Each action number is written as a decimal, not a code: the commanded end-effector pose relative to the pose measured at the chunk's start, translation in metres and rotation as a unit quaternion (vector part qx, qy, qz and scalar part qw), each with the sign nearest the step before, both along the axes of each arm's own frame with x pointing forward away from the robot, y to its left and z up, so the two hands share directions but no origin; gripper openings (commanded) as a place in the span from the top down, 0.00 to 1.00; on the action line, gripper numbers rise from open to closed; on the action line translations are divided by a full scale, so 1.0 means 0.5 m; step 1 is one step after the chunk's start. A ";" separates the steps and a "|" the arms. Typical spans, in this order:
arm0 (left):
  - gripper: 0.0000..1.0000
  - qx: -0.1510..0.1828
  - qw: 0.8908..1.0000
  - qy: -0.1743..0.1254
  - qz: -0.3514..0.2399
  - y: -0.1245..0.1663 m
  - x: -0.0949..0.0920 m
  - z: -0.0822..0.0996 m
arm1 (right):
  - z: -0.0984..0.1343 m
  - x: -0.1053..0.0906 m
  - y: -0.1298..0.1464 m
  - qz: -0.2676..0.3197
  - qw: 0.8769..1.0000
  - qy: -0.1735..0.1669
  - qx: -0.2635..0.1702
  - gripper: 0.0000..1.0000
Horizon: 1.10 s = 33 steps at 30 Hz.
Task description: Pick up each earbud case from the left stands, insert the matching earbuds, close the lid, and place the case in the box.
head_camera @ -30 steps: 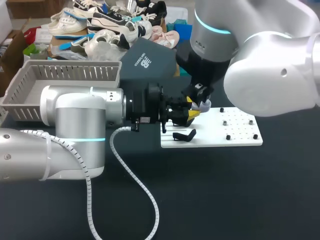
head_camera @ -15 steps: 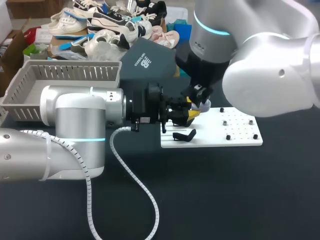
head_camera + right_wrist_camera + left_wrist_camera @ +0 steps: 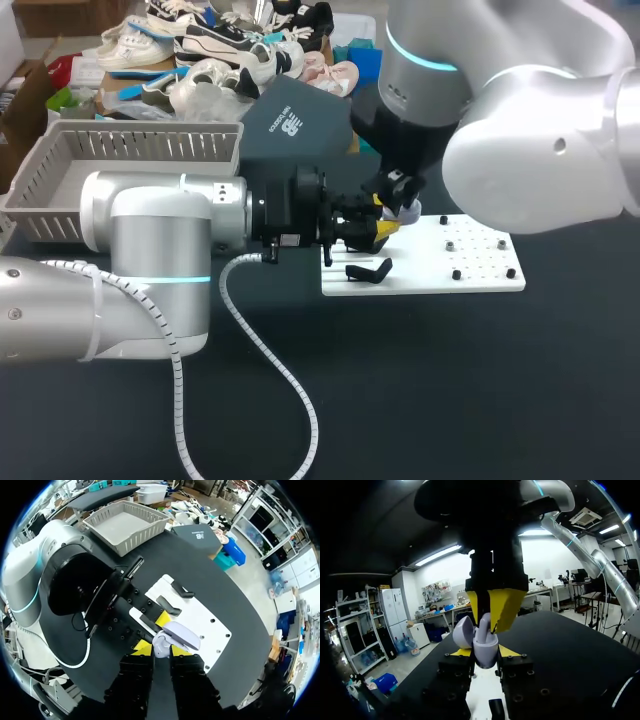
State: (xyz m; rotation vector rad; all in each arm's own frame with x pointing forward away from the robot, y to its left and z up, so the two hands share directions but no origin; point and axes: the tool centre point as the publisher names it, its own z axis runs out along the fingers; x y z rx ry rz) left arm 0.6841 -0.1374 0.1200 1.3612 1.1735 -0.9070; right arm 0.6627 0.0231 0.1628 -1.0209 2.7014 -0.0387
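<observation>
My left gripper point(image 3: 485, 655) is shut on the body of a lavender earbud case point(image 3: 484, 644), held above the white stand board point(image 3: 430, 268). The case's lid point(image 3: 463, 631) stands open. My right gripper point(image 3: 487, 626) comes down from above with its yellow tips right over the open case, shut on a pale earbud point(image 3: 484, 622) whose lower end is in the case. In the right wrist view, the open lid point(image 3: 181, 634) and the case body point(image 3: 160, 649) sit just ahead of my right gripper point(image 3: 161, 651). The head view shows both grippers meeting at the case point(image 3: 408, 211).
Black stands point(image 3: 368, 270) lie on the white board's left part, and small pegs point(image 3: 480, 255) dot its right part. A grey basket point(image 3: 130, 170) sits at the far left, with a dark box point(image 3: 295, 125) behind the grippers. Shoes lie at the back.
</observation>
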 end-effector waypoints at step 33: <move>1.00 -0.002 1.000 -0.001 0.002 -0.001 -0.002 0.000 | 0.004 -0.002 0.002 -0.005 1.000 0.000 -0.005 0.78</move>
